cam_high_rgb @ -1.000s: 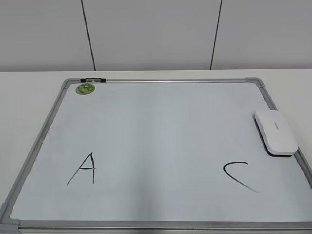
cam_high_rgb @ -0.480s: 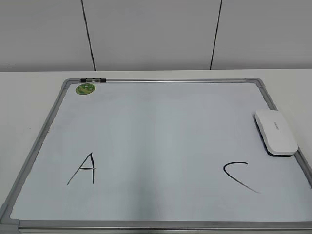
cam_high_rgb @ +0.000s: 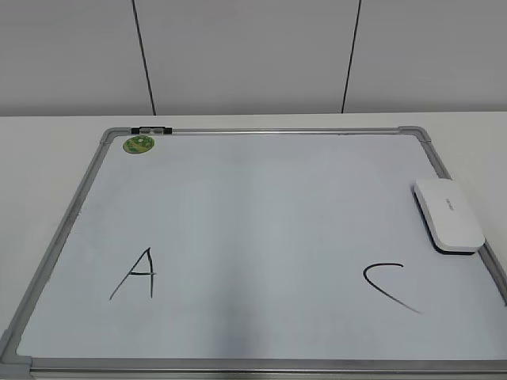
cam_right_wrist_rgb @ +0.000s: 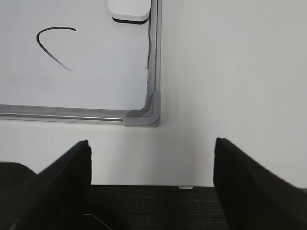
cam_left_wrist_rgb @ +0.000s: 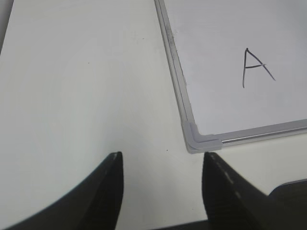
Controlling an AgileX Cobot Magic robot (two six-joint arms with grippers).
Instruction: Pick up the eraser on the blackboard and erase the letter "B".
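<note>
The blackboard (cam_high_rgb: 261, 206) is a white board with a grey frame, lying flat on the white table. The white eraser (cam_high_rgb: 448, 214) lies on its right edge, and its near end shows in the right wrist view (cam_right_wrist_rgb: 128, 9). No letter "B" shows on the board; the space between the black "A" (cam_high_rgb: 136, 275) and the black "C" (cam_high_rgb: 388, 286) is blank. My left gripper (cam_left_wrist_rgb: 162, 158) is open and empty over the table beside the board's front left corner (cam_left_wrist_rgb: 200, 139). My right gripper (cam_right_wrist_rgb: 152, 146) is open and empty near the table's front edge, before the board's front right corner (cam_right_wrist_rgb: 146, 115).
A round green sticker (cam_high_rgb: 138, 144) sits at the board's far left corner. A grey panelled wall (cam_high_rgb: 253, 55) stands behind the table. The table's front edge and dark floor (cam_right_wrist_rgb: 153, 206) show below my right gripper.
</note>
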